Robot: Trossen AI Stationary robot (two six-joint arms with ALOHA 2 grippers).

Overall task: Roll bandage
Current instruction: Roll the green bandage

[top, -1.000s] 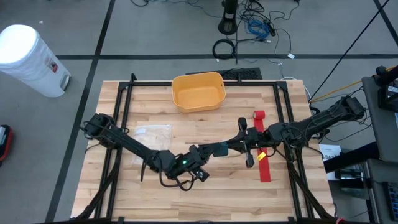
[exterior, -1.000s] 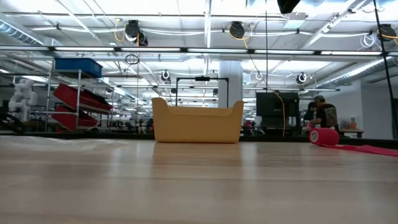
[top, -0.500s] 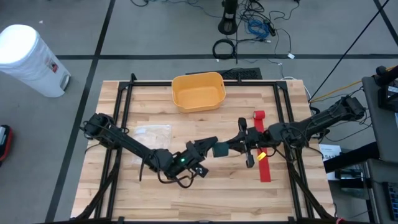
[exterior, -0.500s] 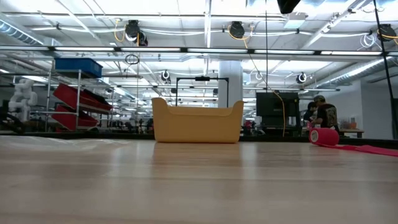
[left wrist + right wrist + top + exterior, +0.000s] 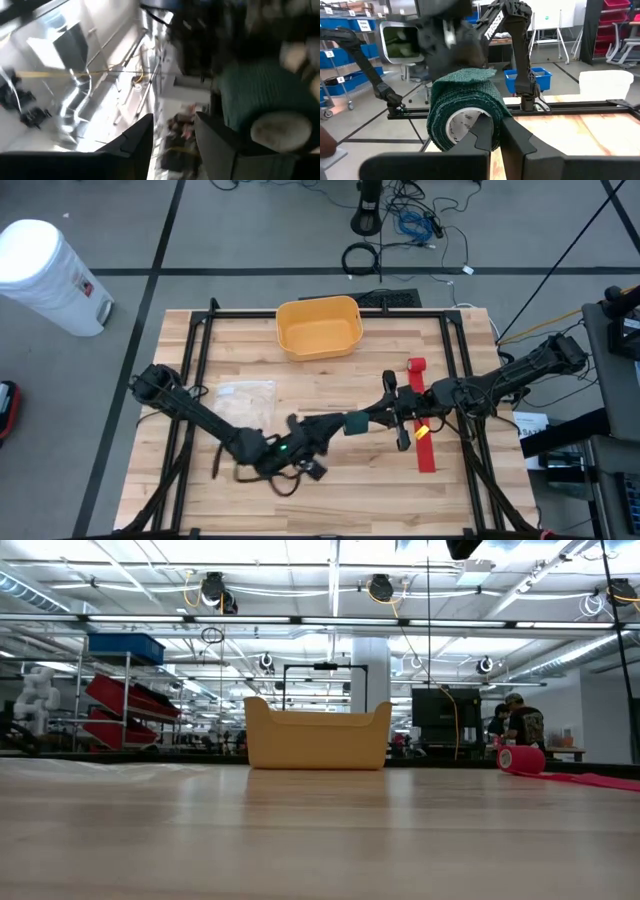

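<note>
Yellow bin (image 5: 318, 326) — upper centre of the high view, on the wooden table (image 5: 330, 500). Clear plastic bag (image 5: 245, 395) — flat, left of centre. White cylindrical container (image 5: 45, 275) — floor, upper left. Cables (image 5: 410, 225) — floor, top centre. Person (image 5: 522, 725) — far right background, low view.

I see a rough, woven green cloth bandage roll (image 5: 462, 112), matt, over my pale planked wooden bench (image 5: 330, 495); smooth plastic yellow bin (image 5: 318, 326).

Grey floor (image 5: 250, 230) with dark seams — white bin (image 5: 50, 275) near the table, cables (image 5: 410, 225) coiled beyond. Shelving (image 5: 125, 690) held red bins; overhead lights (image 5: 300, 550) ran bright.
</note>
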